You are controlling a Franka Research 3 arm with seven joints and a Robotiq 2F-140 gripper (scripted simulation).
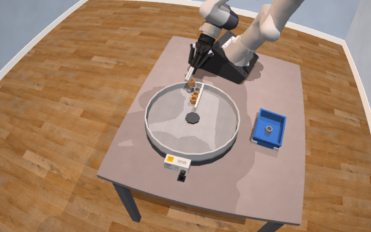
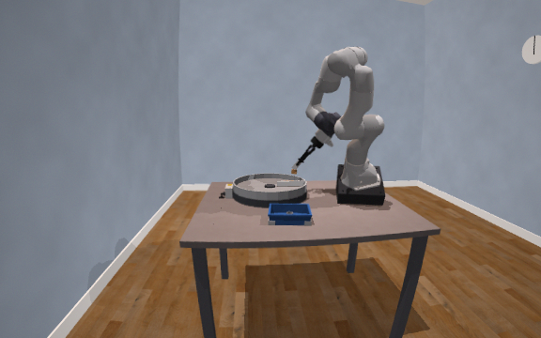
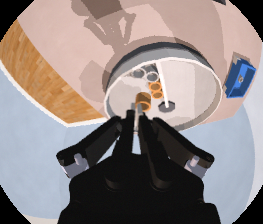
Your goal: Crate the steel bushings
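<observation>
My gripper [image 1: 189, 76] [image 2: 295, 167] [image 3: 135, 109] is over the far rim of the grey turning table [image 1: 172, 151] [image 2: 270, 190] [image 3: 211, 86]. It is shut on the wall of an orange bushing [image 1: 191, 83] [image 3: 142, 102], held just above the rim. Two grey steel bushings [image 1: 197, 88] and two orange bushings [image 1: 195, 95] [image 1: 193, 100] stand on the turning table beside a white bar [image 1: 199, 96]. The blue crate [image 1: 256, 129] [image 2: 289, 218] [image 3: 238, 78] stands to the right of the turning table with one steel bushing [image 1: 268, 129] in it.
A black hub [image 1: 192, 118] sits at the turning table's middle. A white control box [image 1: 176, 163] with a black part [image 1: 181, 176] stands at the table's front. The arm's black base [image 1: 230, 66] is behind the turning table.
</observation>
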